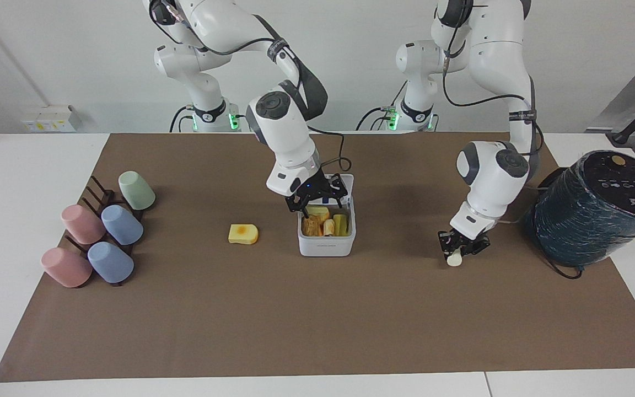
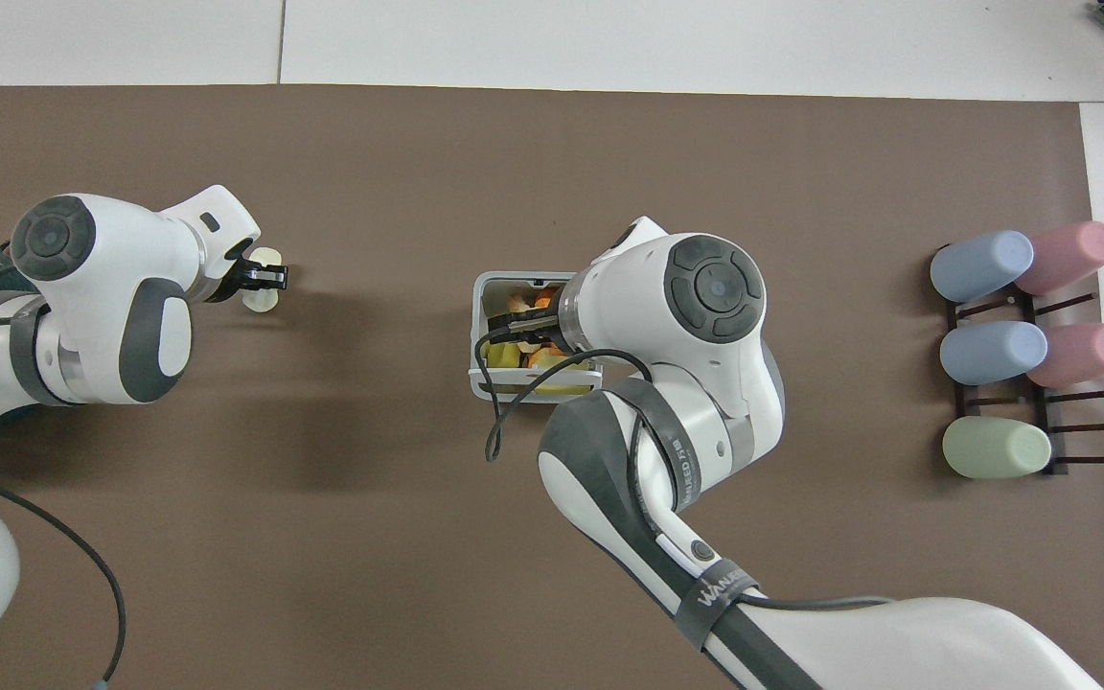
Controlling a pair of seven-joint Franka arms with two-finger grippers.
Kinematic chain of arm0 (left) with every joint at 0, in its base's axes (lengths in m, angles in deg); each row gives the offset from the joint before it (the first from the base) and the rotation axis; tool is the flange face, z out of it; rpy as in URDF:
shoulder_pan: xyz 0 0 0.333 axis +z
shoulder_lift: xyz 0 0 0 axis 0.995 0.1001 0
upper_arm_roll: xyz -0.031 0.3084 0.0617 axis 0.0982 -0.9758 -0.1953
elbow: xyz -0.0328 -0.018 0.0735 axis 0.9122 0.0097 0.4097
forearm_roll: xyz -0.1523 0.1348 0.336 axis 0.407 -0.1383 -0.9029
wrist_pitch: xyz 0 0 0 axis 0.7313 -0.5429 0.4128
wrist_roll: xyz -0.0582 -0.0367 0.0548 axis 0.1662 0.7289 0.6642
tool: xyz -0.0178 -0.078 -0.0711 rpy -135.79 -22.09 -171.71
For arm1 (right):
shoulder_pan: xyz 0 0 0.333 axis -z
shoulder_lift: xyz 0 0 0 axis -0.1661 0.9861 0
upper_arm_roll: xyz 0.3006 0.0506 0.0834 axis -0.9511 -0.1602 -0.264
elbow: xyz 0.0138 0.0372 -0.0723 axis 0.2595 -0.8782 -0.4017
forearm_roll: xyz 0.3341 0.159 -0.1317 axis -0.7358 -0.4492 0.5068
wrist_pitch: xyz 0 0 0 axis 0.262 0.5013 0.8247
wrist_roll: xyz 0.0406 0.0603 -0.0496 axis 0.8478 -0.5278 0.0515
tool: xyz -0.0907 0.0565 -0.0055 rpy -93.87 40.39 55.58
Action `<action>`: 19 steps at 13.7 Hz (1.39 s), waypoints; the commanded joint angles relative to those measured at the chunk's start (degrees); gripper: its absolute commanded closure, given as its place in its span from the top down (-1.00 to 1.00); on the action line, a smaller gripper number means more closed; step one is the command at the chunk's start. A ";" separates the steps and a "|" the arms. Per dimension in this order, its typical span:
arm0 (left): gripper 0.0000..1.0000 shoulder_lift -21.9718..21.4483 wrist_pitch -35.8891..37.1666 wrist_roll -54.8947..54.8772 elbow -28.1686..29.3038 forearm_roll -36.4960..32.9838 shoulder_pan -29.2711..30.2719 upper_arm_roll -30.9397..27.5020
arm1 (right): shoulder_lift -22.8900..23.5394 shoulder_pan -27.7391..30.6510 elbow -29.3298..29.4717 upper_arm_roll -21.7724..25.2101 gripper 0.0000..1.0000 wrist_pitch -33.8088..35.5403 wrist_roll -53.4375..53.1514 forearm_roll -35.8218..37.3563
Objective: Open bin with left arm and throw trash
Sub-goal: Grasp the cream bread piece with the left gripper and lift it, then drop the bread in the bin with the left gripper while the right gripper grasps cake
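The white bin (image 1: 326, 246) stands mid-table with its lid up on the side nearer the robots. Inside lie several food bits, among them the brown crumbed piece of trash (image 1: 312, 226). My right gripper (image 1: 317, 205) hangs open just over the bin (image 2: 478, 331), holding nothing. My left gripper (image 1: 457, 251) is down at the mat toward the left arm's end, shut on the cream-white lump (image 1: 453, 260), which stands on edge. From overhead, the left gripper (image 2: 269, 278) pinches the lump (image 2: 263, 295). The yellow wedge (image 1: 243, 234) lies on the mat beside the bin, toward the right arm's end.
A big dark teal wrapped cylinder (image 1: 593, 209) lies at the left arm's end of the table. A dark rack with several pastel cups (image 1: 102, 231) stands at the right arm's end. The brown mat (image 1: 317, 320) covers the table's middle.
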 commanded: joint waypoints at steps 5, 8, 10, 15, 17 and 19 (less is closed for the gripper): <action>-1.00 0.61 21.81 15.21 -18.40 -0.34 -7.94 0.07 | -5.67 4.06 1.07 0.77 1.00 1.20 0.38 0.06; -1.00 0.26 23.25 30.67 -20.18 0.10 -16.82 0.33 | -9.90 11.79 0.46 0.68 1.00 5.41 1.52 3.65; -1.00 0.26 22.37 38.25 -20.18 1.41 -21.57 0.42 | -11.40 14.44 -2.25 0.68 1.00 7.44 1.88 9.88; 0.54 -2.11 12.28 44.08 -11.68 2.04 -29.14 0.42 | -10.71 18.14 -10.26 0.59 1.00 6.75 2.22 13.34; 1.00 -2.90 11.28 44.00 -9.37 2.04 -29.24 0.42 | -8.95 18.06 -10.97 0.42 1.00 5.87 2.40 13.34; 1.00 -2.91 13.30 44.08 -10.50 1.95 -29.59 0.42 | -6.93 18.06 -12.46 0.42 1.00 3.68 3.01 13.34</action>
